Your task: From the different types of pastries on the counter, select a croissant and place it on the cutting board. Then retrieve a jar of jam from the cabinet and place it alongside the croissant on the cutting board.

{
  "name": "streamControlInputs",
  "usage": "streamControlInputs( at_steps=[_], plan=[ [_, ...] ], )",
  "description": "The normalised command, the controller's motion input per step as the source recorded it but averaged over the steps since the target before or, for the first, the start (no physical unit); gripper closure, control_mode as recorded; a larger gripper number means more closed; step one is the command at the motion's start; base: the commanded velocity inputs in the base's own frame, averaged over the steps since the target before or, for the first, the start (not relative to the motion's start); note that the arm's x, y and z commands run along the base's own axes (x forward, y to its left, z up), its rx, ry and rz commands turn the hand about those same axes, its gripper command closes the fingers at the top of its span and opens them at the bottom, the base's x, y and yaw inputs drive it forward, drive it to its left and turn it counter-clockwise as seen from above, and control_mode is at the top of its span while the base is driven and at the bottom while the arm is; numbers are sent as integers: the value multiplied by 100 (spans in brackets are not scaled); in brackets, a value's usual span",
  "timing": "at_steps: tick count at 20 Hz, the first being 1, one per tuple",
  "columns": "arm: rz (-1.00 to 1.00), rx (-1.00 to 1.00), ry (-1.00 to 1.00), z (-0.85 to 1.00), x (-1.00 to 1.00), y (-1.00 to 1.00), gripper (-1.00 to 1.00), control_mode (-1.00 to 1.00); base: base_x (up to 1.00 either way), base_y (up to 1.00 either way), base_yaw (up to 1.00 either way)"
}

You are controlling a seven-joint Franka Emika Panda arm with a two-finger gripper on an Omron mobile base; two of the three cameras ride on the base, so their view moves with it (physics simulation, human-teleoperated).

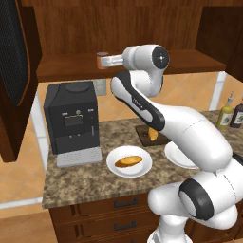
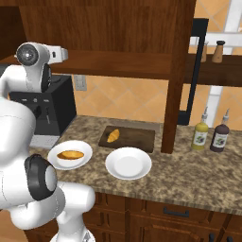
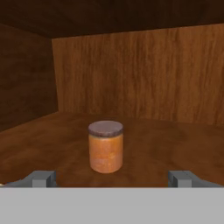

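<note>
Orange-red, the jar of jam (image 3: 105,146) stands upright on the cabinet (image 3: 140,74) shelf, apart from the spread gripper (image 3: 112,178) facing it. From the left base, the arm half hides the croissant (image 1: 153,135) on the cutting board (image 1: 144,138) below.

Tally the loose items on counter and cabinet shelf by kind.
Pastries: 2 (croissant on cutting board, loaf on plate)
Plates: 2 (second plate)
Cutting boards: 1
Bottles: 2 (yellow bottle, dark bottle)
Jam jars: 1 (jar)
Coffee machines: 1 (coffee machine)
Total: 9
</note>
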Motion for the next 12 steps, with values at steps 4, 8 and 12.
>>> streamControlInputs(
  at_steps=[4, 8, 12],
  plan=[
    [0, 0, 0, -8, 34, 10, -100, -100, 0, 0, 0],
    [0, 0, 0, -9, 46, 19, -100, -100, 0, 0, 0],
    [0, 0, 1, -6, 44, 30, -100, -100, 0, 0, 0]
  ],
)
